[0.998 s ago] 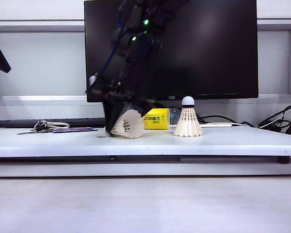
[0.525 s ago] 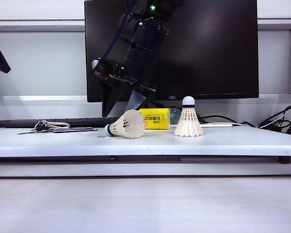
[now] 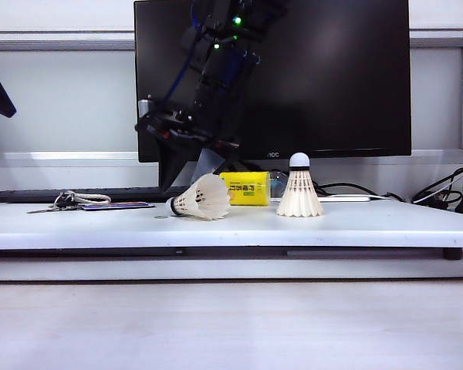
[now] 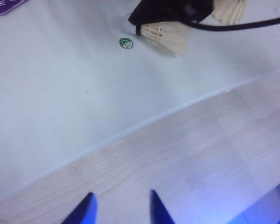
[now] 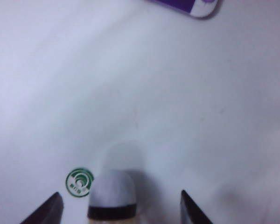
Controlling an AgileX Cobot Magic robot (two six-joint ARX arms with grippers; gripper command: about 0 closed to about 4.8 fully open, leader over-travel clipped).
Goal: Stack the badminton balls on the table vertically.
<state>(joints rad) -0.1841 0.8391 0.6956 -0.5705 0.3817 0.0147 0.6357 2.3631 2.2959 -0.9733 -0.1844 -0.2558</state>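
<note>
Right end effector (image 5: 119,207) spread wide, empty, above the lying shuttlecock (image 5: 113,193); left end effector (image 4: 121,207) spread, empty.

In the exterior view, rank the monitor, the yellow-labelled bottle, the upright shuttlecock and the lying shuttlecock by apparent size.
1. monitor, by far the largest.
2. Upright shuttlecock and lying shuttlecock: they look about equal, not ranked.
3. yellow-labelled bottle, partly hidden and farther back, so this place is unsure.

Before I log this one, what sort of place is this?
Most likely an office desk used as a test bench: a black monitor behind the white table, keys, and cables trailing at the right.
</note>
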